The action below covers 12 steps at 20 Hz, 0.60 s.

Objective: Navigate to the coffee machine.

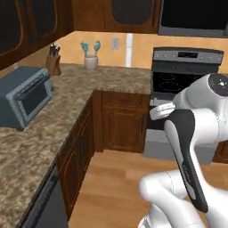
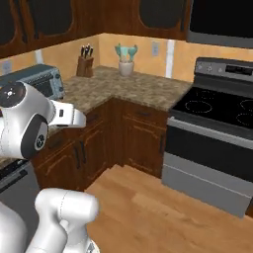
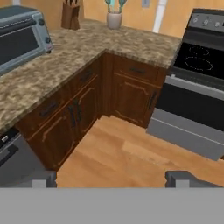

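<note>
Two runs of speckled brown granite counter (image 1: 111,78) meet in a corner ahead of us, over dark wooden cabinets (image 1: 122,120). On the left run sits a wide blue-grey toaster oven with a glass door (image 1: 24,95), and further back along the wall we see a wooden knife block (image 1: 53,62) and a white cup holding teal utensils (image 1: 91,58). To the right of the corner stands a black and steel stove with a glass cooktop (image 2: 217,128), just beside the cabinets, and a black microwave (image 2: 222,22) hangs above it. The wooden plank floor (image 3: 118,157) lies open between us and the cabinets. Our white arm (image 1: 191,133) is folded up in front of the base, and in the hand view the gripper (image 3: 111,179) faces forward and slightly down toward the corner cabinets, its two dark fingertips (image 3: 43,178) well apart and holding nothing. We cannot pick out the coffee machine anywhere on these counters, so we cannot tell where it stands.
</note>
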Motion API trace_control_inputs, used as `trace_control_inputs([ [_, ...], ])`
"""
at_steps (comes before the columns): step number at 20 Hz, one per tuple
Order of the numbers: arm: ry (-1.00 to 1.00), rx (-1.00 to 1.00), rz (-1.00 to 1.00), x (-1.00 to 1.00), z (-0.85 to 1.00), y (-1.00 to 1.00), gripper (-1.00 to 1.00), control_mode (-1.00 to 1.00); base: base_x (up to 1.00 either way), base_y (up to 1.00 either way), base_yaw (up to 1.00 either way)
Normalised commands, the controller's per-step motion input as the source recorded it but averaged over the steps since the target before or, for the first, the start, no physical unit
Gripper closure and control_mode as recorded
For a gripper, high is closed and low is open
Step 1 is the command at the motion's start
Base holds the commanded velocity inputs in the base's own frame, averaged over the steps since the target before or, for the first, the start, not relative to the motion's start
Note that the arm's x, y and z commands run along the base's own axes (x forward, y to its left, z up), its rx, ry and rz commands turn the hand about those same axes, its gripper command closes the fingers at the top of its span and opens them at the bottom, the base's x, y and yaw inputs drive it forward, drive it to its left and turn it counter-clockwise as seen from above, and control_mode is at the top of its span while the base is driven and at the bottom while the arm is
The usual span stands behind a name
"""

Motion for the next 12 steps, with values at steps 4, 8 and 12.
trace_control_inputs([
  [4,0.0,0.0,0.0,0.0,0.0,0.0,-1.0,1.0,0.0,0.0,-1.0],
  [8,0.0,0.0,0.0,0.0,0.0,0.0,-1.0,1.0,0.0,0.0,-1.0],
  [12,0.0,0.0,0.0,0.0,0.0,0.0,-1.0,1.0,0.0,0.0,-1.0],
])
